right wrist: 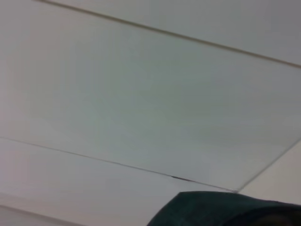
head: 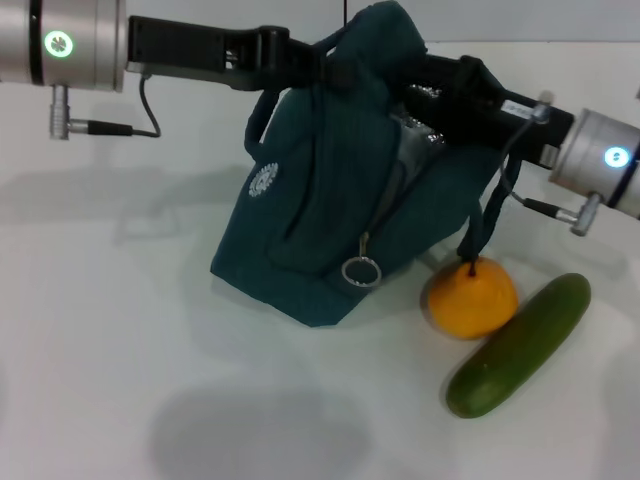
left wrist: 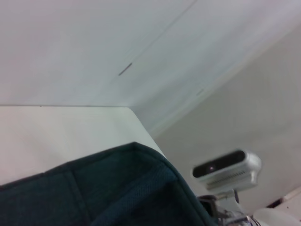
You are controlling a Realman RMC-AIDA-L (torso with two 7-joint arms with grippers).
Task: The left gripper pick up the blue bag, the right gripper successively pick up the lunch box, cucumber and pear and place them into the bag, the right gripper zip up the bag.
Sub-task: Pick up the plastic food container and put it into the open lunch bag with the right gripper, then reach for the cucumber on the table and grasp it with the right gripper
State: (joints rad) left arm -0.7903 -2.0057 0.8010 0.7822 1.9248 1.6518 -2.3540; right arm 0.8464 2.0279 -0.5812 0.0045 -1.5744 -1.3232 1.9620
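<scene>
**Holding the bag up while the right arm works at its mouth**

Watching from the head view first: the left gripper (head: 300, 62) has the blue bag (head: 330, 200) pinched by its top fabric toward the back edge of the tabletop (head: 120, 330), so it's clamped on the bag, which sags with one corner resting on the surface. The right gripper (head: 425, 95) is pushed into the bag's open mouth from the other side, and I honestly can't tell what its fingers are doing in there. No lunch box visible anywhere on the table, so my guess is it's going in or already inside. The pear (head: 471, 296) sits just beside the bag's lower corner, touching the cucumber (head: 520, 345), which lies slanted toward the right edge. The ring pull (head: 360, 271) dangles on the front, with silver lining showing in the gap.

Left wrist view: ribbed teal fabric (left wrist: 117, 188), the tabletop, walls and a camera.

Right wrist view: a sliver of the bag (right wrist: 225, 209), nothing else useful.

If it were me, I'd keep the left grip high and steady so the soft cloth mouth stays open, and back the right arm out straight so it doesn't snag the loop handle (head: 490, 215) hanging by the pear. The pear's round and will roll; the cucumber's smooth and slick.
</scene>
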